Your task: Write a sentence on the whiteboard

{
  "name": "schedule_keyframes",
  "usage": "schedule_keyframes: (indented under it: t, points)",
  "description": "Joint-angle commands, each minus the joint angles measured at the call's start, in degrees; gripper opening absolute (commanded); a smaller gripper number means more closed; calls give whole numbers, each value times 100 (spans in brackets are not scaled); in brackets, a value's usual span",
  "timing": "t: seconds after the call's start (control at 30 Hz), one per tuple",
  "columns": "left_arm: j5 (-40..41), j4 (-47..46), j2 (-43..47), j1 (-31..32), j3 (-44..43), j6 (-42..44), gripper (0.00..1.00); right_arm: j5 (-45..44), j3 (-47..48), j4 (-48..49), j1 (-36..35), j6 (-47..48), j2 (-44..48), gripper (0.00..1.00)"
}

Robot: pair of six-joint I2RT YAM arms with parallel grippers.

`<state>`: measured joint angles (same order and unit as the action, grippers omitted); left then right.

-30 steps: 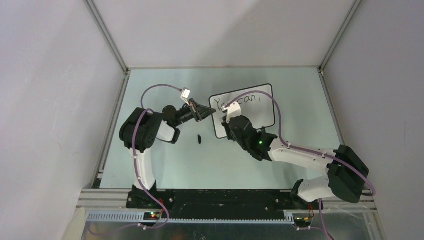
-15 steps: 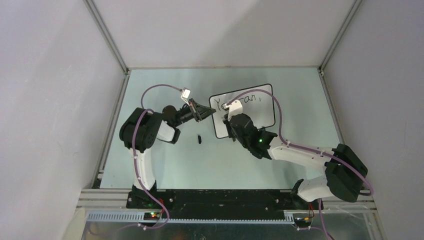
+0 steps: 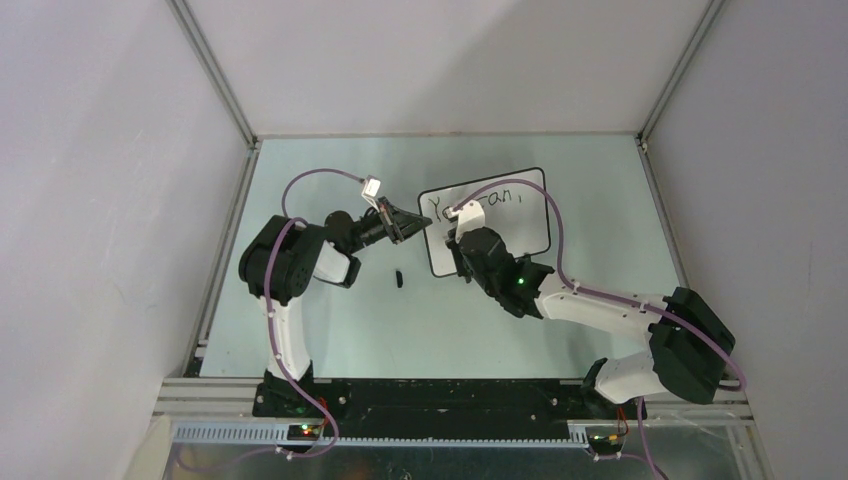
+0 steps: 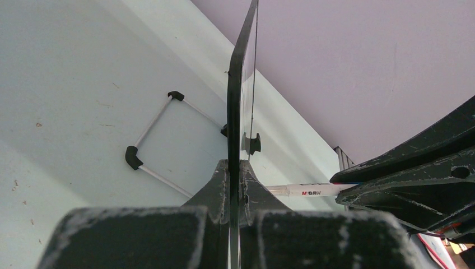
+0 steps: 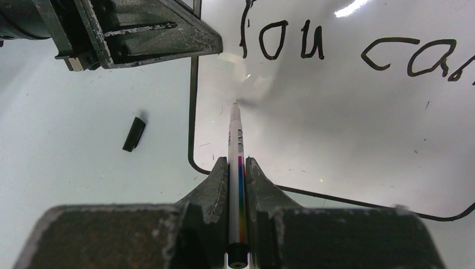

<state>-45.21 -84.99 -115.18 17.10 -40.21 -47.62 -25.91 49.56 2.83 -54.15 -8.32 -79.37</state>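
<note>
Whiteboard (image 3: 520, 235) held up above the pale green table (image 3: 330, 330), right of centre and towards the far side, its black-framed long edges slightly askew to the table's edges. Left gripper (image 3: 405, 225): jaws closed tight on the whiteboard's left edge, one finger on each face; the left wrist view shows the frame (image 4: 241, 84) edge-on, pinched between the two fingers. Right gripper (image 5: 237, 165): jaws closed on a slim white marker (image 5: 236, 140) with a rainbow-coloured stripe along its barrel, held lengthwise between the fingers with the nib pointing away from the wrist. The nib sits at the board's glossy surface near the left frame, just below the first written word; whether it actually touches cannot be told. Sentence (image 5: 336, 50): only the upper line is present, thin black letters reading "You can", followed by a comma in the overhead view; the board below that line carries no letters, only faint specks. A small black cap (image 3: 398, 278) lies on the table just left of the board's near-left corner, apart from both grippers.
</note>
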Motion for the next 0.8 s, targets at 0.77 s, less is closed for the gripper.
schedule_keyframes:
  t: [0.77]
  points:
    - [-148, -281, 39, -49, -121, 15, 0, -108, 247, -256, 78, -142, -212, 0]
